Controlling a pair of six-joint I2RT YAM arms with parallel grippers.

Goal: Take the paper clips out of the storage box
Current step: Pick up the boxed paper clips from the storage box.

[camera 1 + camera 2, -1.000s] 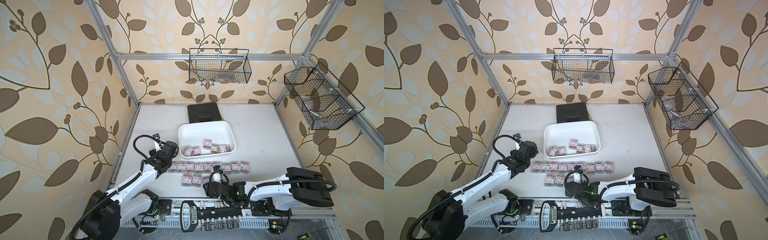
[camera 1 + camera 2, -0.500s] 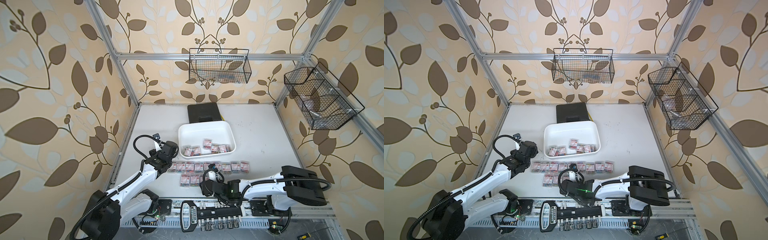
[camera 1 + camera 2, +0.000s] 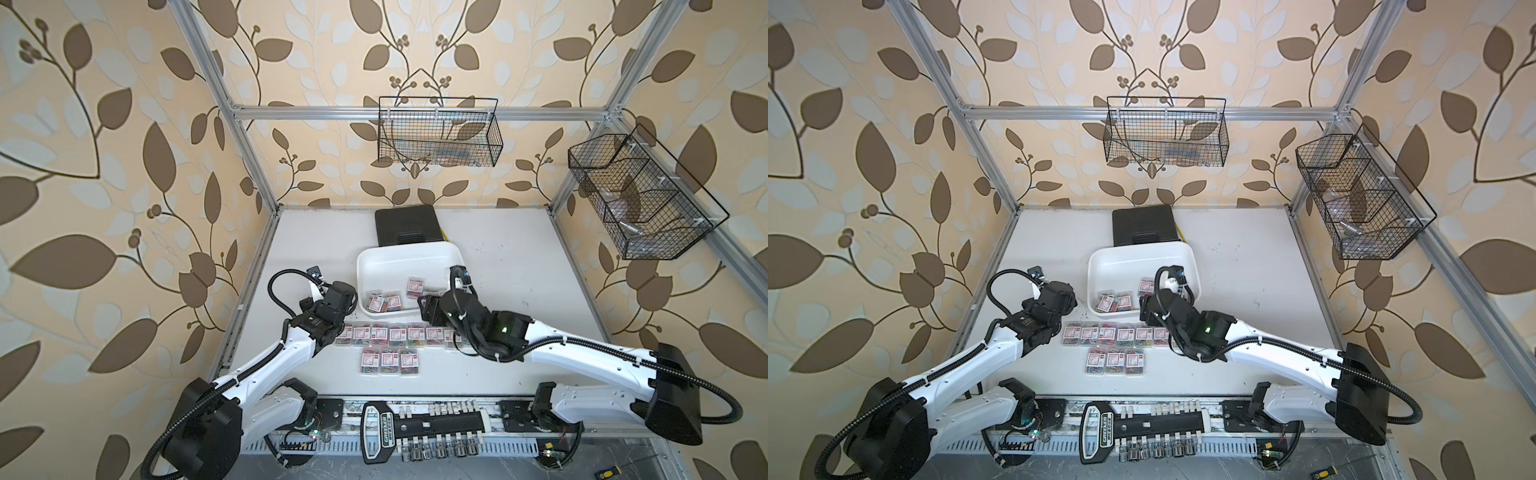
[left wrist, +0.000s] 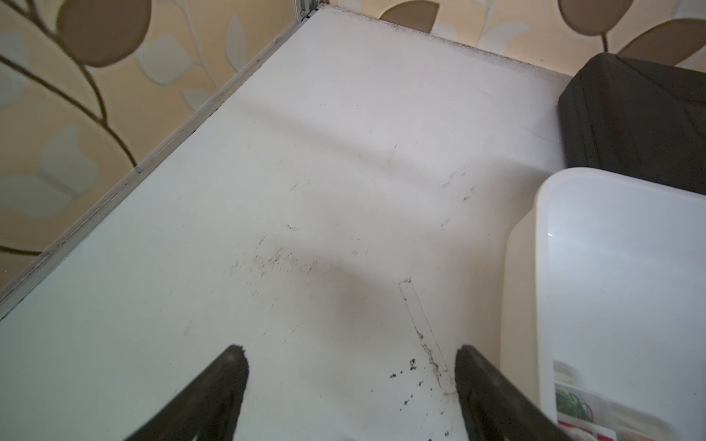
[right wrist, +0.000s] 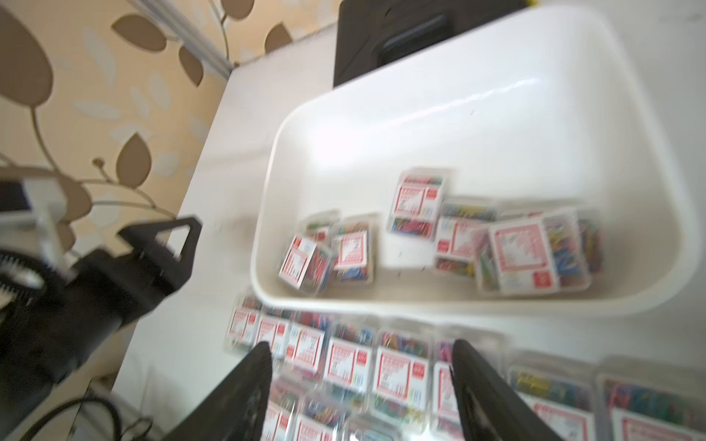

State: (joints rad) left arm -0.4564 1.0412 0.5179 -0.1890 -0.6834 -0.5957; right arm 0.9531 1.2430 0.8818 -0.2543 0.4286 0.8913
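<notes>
Clear plastic on the table: paper clips (image 3: 395, 334) already taken out lie in a tidy row just in front of the storage box (image 3: 409, 254), with three more in a shorter row nearer the robot. The long row's right end is hidden under the right arm (image 3: 582, 353).
Right jaws: parted, with nothing between them. In the right wrist view they hang over the long row, pointed at the storage box's near wall.
Left jaws: spread wide and empty over bare table (image 4: 305, 191), just beside the storage box's left wall.
Step in hand: probably the right arm's reach for the next box of clips.
Next move: calls for going over the near rim and down around a single box. The lone one in the middle looks easier than the tilted ones crowded to either side.
Storage box contents: a handful of boxes bunched along the near wall, some leaning; the far half is bare.
Black case (image 3: 407, 226): closed, just behind the storage box.
Wire baskets (image 3: 438, 133): hung on the walls; contents too faint to name.
</notes>
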